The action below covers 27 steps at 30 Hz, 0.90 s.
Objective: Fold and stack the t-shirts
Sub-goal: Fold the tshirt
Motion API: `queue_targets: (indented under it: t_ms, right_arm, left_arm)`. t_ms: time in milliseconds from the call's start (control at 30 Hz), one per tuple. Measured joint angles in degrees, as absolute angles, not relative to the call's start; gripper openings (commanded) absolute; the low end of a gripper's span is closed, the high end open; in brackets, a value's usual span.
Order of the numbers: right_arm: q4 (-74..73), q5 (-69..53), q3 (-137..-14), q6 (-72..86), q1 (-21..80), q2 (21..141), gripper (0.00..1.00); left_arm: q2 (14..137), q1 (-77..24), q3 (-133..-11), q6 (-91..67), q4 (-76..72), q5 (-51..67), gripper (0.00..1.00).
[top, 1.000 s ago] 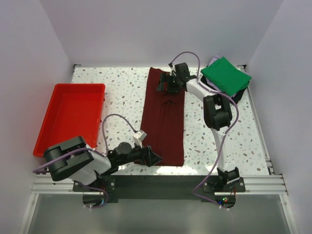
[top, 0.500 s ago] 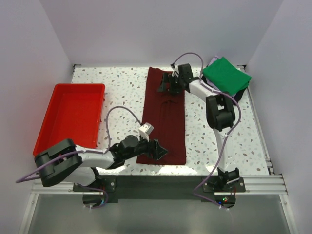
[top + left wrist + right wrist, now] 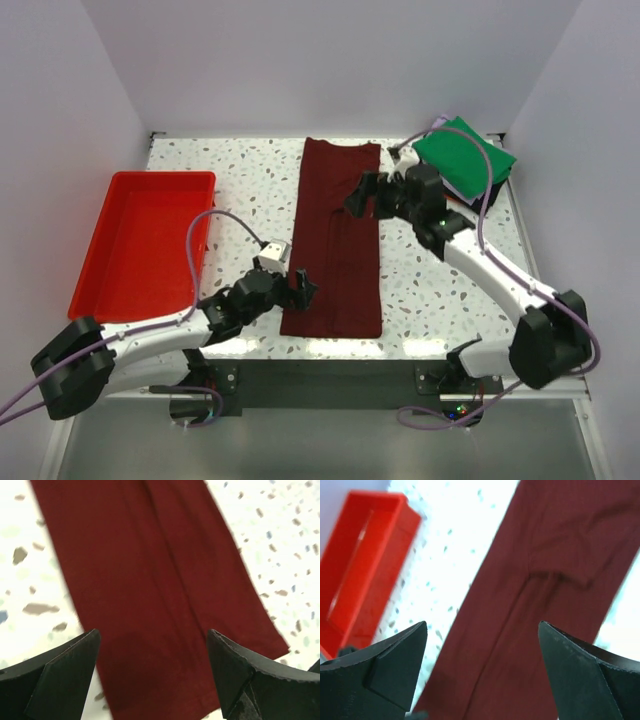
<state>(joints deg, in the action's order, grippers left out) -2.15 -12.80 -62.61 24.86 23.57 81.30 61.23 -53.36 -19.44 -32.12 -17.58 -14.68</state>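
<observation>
— Two pincers in view, both spread wide, neither gripping anything. Start with the left.

— The left pincer (image 3: 299, 286) stands at the near left edge of the maroon t-shirt (image 3: 338, 235). From its wrist camera the two fingers (image 3: 62, 675) flank the cloth's near end, which lies below and between them. Whether they touch the fabric cannot be told.

— Position of the garment?

— Folded into a long narrow strip, flat on the table (image 3: 240, 190), running from the far edge to the near edge, about mid-width. A lengthwise seam or fold line runs down it.

— The right side?

— The right pincer (image 3: 362, 195) sits over the strip's far half, on its right edge, jaws fully apart. Its wrist view shows a small creased tuck in the cloth between the fingers, with nothing gripped.

— Other shirts?

— A green folded shirt (image 3: 462, 155) tops a pile in the far right corner, with darker and paler layers showing under its edge. It lies just beside the right arm and well apart from the left pincer.

— Anything else?

— A red tray (image 3: 160, 177) at the left, apart from the maroon strip.
</observation>
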Motion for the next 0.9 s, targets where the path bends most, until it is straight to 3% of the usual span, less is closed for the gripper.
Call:
queue_targets:
  t_ms: [233, 567, 733, 900]
  right_arm:
    - [-9.8, -0.5, -40.9, 29.4, 32.5, 66.5, 0.90]
    - [-24.9, 8.4, -31.3, 38.6, 43.6, 54.4, 0.77]
    - [-27.5, 9.1, -28.8, 43.1, 48.2, 53.2, 0.64]
    - [-27.6, 8.2, -25.9, 46.9, 51.1, 53.3, 0.59]
  left_arm:
    - [55.4, -53.3, -15.8, -34.9, -9.3, -16.8, 0.86]
    - [50.5, -53.3, -13.4, -38.9, -1.2, -17.2, 0.79]
    - [48.6, -53.3, -13.2, -40.0, 2.8, -17.1, 0.77]
    - [46.9, -53.3, -13.2, -40.5, 5.8, -17.1, 0.77]
